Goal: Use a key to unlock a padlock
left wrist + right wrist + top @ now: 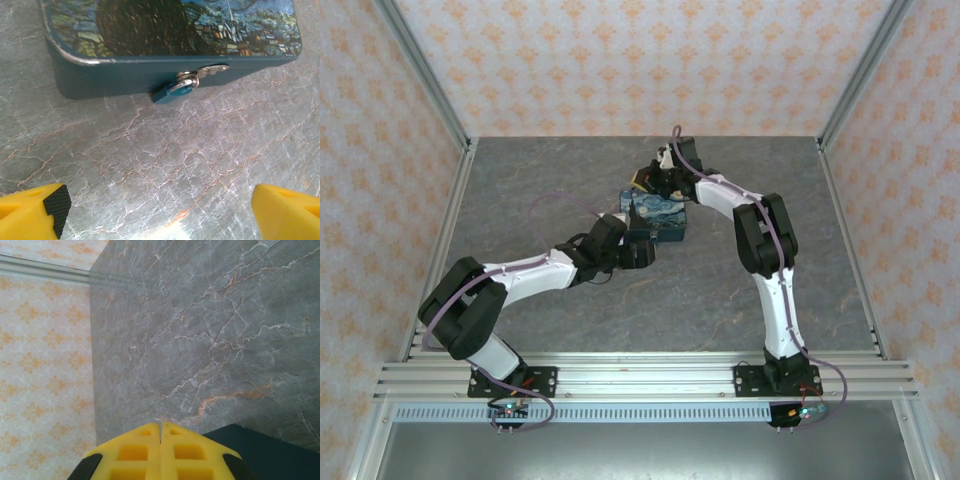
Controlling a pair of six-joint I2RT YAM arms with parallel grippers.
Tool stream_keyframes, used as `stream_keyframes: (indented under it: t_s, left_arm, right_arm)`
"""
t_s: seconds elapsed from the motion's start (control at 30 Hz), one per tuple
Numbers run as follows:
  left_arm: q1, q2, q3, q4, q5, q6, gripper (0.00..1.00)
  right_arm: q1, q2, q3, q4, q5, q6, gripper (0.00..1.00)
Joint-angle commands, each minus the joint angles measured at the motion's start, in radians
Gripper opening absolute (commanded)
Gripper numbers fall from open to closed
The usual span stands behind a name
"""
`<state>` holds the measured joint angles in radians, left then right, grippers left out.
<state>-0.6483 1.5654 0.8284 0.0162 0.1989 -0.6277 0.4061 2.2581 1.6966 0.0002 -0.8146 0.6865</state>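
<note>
Grey bench [150,175], padlock [172,93] hanging on tin [125,75] ahead of wide-spread empty left end effector [160,210], hasp beside it, right end effector [160,432] pinched shut, unlocking yet undone.

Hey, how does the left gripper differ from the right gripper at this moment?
The left gripper has its jaws wide apart; the right gripper has its jaws pressed together. The left gripper faces the front wall of the tin, where the blue padlock hangs; the right gripper, at the tin's far side, looks out over bare table towards the wall. Both are yellow and grip nothing.
</note>
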Motion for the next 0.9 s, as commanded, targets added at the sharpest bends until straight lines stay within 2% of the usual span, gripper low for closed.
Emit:
stream_keyframes:
  t_s: [0.0,0.2,0.53,0.87]
  left_arm:
    - [-0.004,-0.042,-0.02,0.027,-0.008,0.0,0.94]
    - [-0.004,-0.032,-0.022,0.06,0.014,-0.007,0.94]
    - [-0.033,0.025,-0.019,0.164,0.111,0.013,0.89]
    - [-0.063,0.166,0.036,0.229,0.094,0.008,0.84]
  right_arm:
    - [0.01,-0.037,-0.112,-0.017,0.005,0.003,0.0]
    - [0.014,-0.092,-0.229,0.151,-0.004,0.115,0.0]
    - [-0.041,-0.195,-0.248,0.215,0.107,0.165,0.0]
    - [-0.077,-0.283,-0.435,0.286,0.112,0.17,0.0]
